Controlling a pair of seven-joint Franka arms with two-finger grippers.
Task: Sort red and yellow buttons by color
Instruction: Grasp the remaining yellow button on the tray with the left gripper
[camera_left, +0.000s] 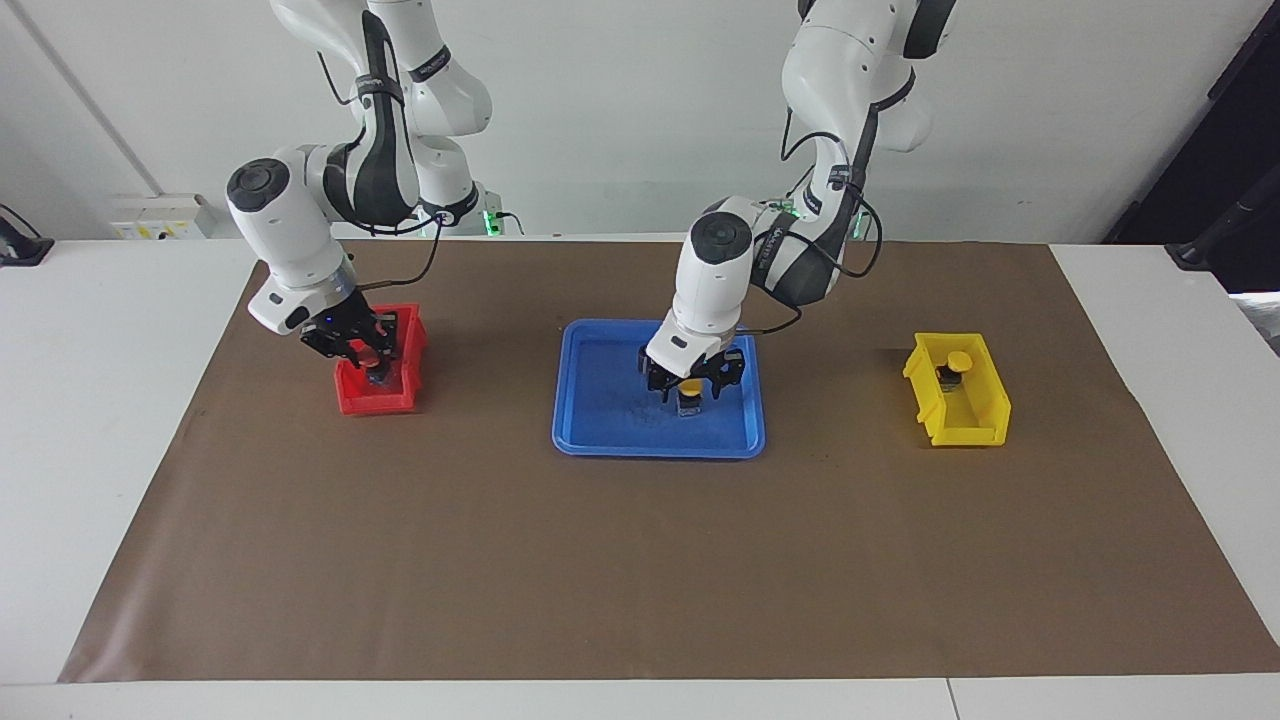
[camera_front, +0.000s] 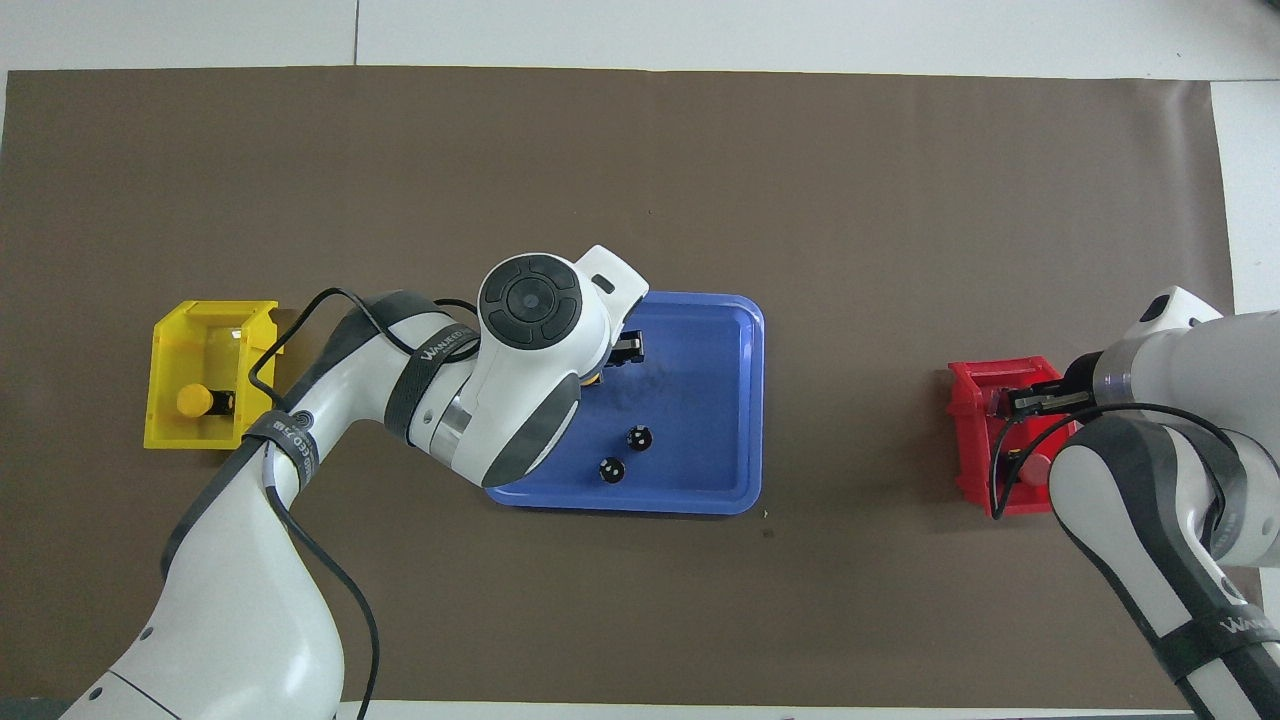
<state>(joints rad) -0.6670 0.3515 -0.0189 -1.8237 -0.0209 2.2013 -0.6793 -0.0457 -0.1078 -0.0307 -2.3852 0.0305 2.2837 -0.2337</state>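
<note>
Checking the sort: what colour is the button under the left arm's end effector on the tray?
Yellow button, on the blue tray; clearest in the facing view.

The brown paper-like sheet covering the white smooth tabletop is matt, flat and unwrinkled. The blue moulded-plastic tray has a smooth floor with dull scuffing near its middle and a slight sheen at the rim. The red plastic bin and the yellow plastic bin look smooth and semi-gloss. The yellow domed plastic button in the yellow bin is smooth. Both arms' white shells are glossy plastic with black matt joints.
</note>
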